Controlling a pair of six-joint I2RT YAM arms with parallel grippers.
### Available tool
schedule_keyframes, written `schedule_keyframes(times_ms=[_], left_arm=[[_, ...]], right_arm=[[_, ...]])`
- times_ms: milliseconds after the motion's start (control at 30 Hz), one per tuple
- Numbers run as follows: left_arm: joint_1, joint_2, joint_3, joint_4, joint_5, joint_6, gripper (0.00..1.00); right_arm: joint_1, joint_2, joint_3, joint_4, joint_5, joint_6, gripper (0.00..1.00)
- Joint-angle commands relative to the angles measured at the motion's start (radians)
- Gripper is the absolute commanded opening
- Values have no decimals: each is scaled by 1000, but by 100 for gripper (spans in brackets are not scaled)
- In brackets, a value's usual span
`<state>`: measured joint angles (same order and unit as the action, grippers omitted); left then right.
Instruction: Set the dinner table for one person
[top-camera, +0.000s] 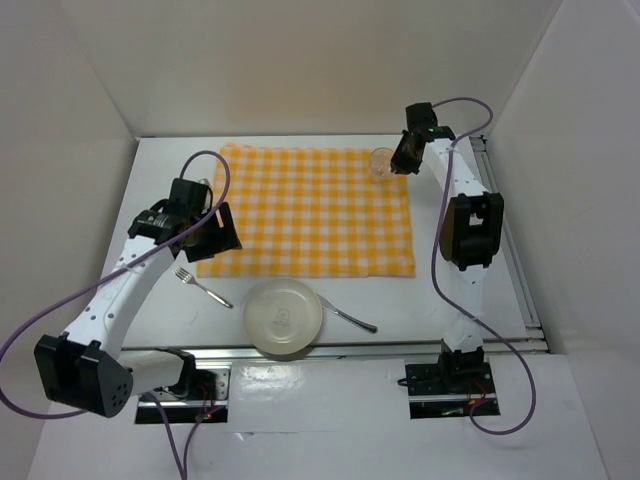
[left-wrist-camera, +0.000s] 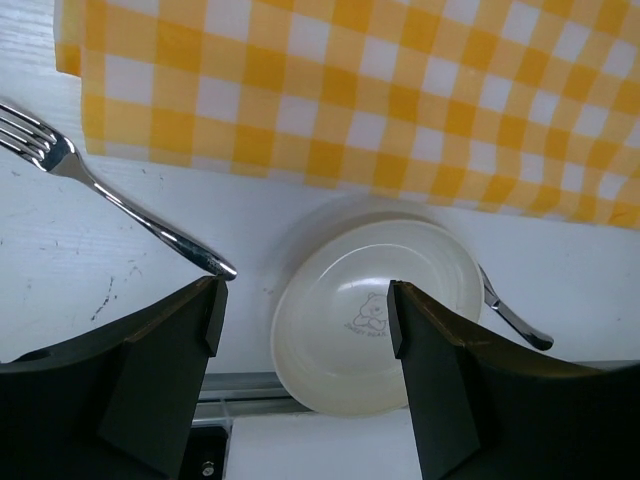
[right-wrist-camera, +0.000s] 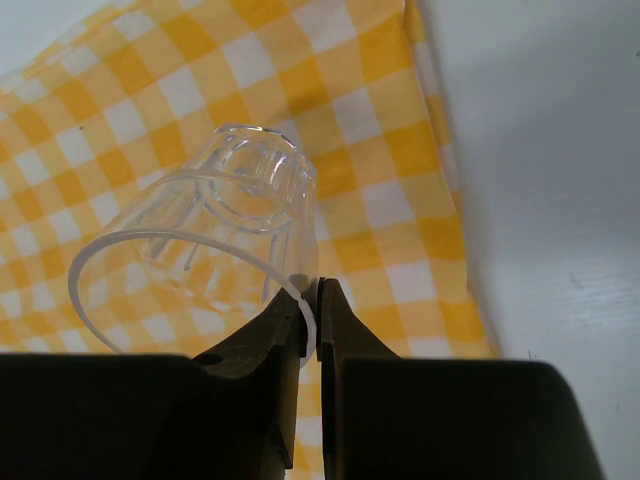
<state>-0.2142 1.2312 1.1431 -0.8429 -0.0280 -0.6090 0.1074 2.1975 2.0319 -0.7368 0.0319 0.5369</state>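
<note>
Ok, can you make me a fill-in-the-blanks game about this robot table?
1. The right gripper pinches the rim of a clear ____.
2. The cloth has white and ____ checks.
3. The left gripper is ____, holding nothing.
4. In the top view, the ____ lies left of the plate.

Missing words: cup, yellow, open, fork.
</note>
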Motion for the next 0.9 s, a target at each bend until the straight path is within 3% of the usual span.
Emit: schedule_keyframes(times_ms=[0,400,500,533,567,633,700,867], left_arm=[[-8,-71,-20,15,3,-14,83],[-37,-104,-32,-79,-16,-14,84],[-47,-127,-43,-88,-16,-26,84],[-47,-127,-55,-88,-4,-26,85],[-57,-127,-65,-88,-4,-37,87],[-67,-137,-103,-88,7,-50,87],[-92,-137,-127,-79,16,-60,88],[-168,-137,-193,-70,-13,-159,87]], right_arm=[[6,43,129,-13,31,-15,0],[-12,186,235,-85,43,-15,5],[-12,177,223,-76,22,-6,29],[-12,168,223,-76,22,-6,47],[-12,156,214,-64,22,-6,71],[-12,110,214,-50,-2,-6,90],[-12,62,237,-35,-25,-15,100],[-12,-65,262,-24,-58,-35,100]])
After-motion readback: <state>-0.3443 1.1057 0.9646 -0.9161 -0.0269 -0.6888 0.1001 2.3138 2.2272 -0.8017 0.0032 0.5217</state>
